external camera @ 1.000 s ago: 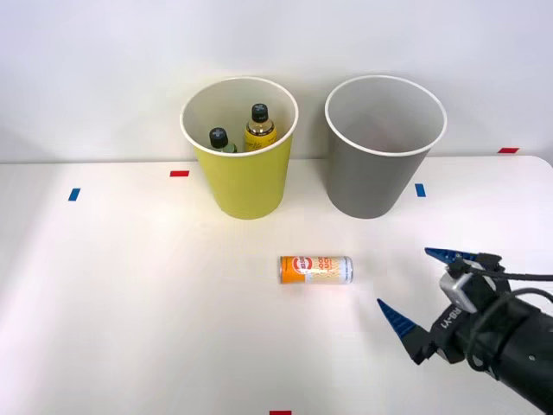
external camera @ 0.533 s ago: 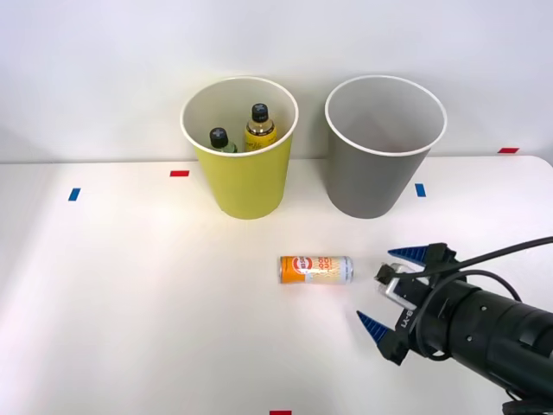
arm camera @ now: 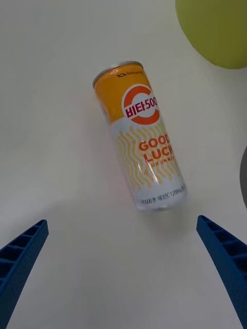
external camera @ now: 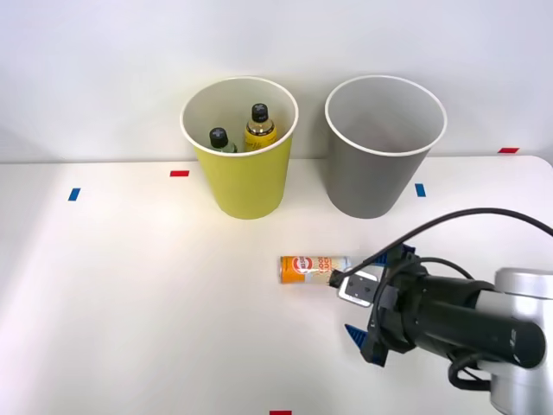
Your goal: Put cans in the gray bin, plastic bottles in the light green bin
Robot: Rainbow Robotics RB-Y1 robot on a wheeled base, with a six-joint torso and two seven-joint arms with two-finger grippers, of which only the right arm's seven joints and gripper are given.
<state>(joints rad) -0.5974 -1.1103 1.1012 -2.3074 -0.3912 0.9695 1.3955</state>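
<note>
Gripper [external camera: 377, 296] low, spread, facing can [external camera: 311, 269]

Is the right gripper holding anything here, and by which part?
Nothing is held. The right gripper is open, its fingers apart, with the can lying untouched on the table ahead of them.

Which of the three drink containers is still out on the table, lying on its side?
The orange can, flat on the table just ahead of the open right end effector. Both black-capped bottles stand inside the yellow-green bin.

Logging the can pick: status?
Right gripper open, at the can's pale end. Can lying on the table, ungripped. Both bottles in green bin; gray bin unobstructed.
</note>
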